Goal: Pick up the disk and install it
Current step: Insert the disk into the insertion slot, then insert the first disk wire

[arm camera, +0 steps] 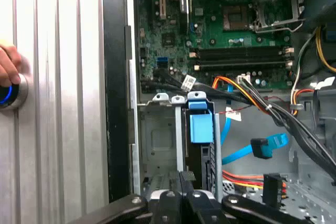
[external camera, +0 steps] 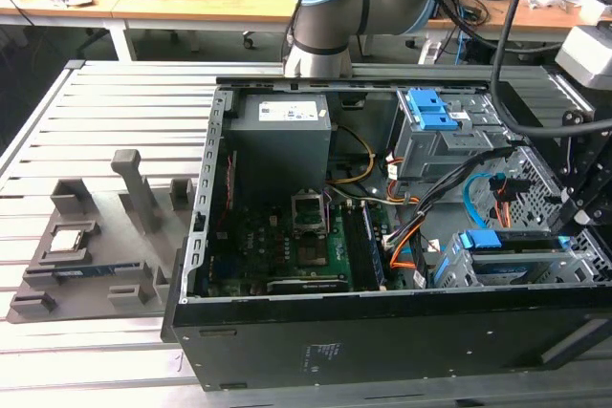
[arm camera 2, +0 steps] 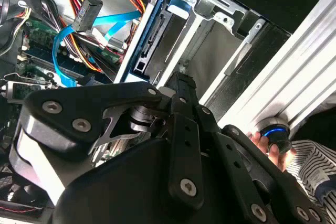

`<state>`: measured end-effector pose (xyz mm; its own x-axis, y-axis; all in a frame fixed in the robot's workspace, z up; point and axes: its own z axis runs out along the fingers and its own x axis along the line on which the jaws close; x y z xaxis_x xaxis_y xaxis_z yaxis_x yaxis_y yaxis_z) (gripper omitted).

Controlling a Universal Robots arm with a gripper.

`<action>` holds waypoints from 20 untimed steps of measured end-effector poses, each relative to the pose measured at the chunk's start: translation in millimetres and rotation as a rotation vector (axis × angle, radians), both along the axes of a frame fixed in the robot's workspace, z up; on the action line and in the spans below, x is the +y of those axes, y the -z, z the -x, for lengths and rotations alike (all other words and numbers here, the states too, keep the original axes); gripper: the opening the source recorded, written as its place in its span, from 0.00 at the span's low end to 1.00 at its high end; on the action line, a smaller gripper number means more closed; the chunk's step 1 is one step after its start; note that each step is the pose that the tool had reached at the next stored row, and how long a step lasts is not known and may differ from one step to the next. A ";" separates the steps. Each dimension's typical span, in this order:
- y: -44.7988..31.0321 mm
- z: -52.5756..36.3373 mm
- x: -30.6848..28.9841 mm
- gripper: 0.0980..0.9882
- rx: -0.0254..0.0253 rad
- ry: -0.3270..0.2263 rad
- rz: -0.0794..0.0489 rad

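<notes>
We count one open PC case (external camera: 382,332), one arm (external camera: 330,7), one disk (external camera: 507,241) in the lower cage, two drive cages (external camera: 440,131), one motherboard (external camera: 287,246), one PSU (external camera: 282,140), one hand (arm camera: 8,64).

The open black metal computer case (external camera: 382,332) lies on the ribbed aluminium table (external camera: 105,112). The silver-grey hard disk with blue rails (external camera: 521,241) sits in the grey metal drive cage (external camera: 459,265) at the exterior view's right; the grey plastic parts tray (external camera: 86,265) lies left of the case.

Slatted aluminium worktop (external camera: 115,102) carried open computer case (external camera: 382,341) and, to the exterior view's left, grey parts tray (external camera: 86,265) holding a small chip (external camera: 67,239).
</notes>
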<state>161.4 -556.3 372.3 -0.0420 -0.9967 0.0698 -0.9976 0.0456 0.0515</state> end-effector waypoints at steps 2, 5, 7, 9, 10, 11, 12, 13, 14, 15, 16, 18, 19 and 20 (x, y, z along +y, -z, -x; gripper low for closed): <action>0.0 0.0 0.0 0.01 0.0000 0.000 0.000; 0.0 0.0 0.0 0.01 0.0000 0.000 0.000; 0.0 0.0 0.0 0.01 0.0000 0.000 0.000; 0.0 0.0 0.0 0.15 0.0000 0.000 0.000; 0.0 0.0 0.0 0.15 0.0000 0.000 0.000; 0.0 0.0 0.0 0.15 0.0000 0.000 0.000; 0.0 0.0 0.1 0.23 0.0000 0.000 0.000; 0.0 0.0 1.8 0.23 0.0000 0.000 0.000; 0.1 0.0 5.3 0.23 0.0000 0.000 0.000; 0.0 -0.1 15.4 0.23 0.0000 0.000 0.000; 0.2 -0.4 30.0 0.23 0.0000 0.000 0.000; 0.7 -1.1 47.7 0.23 0.0000 0.000 0.000; 0.9 -1.6 52.3 0.23 -0.0001 0.000 0.000; 1.5 -2.2 58.2 0.23 0.0000 0.000 0.000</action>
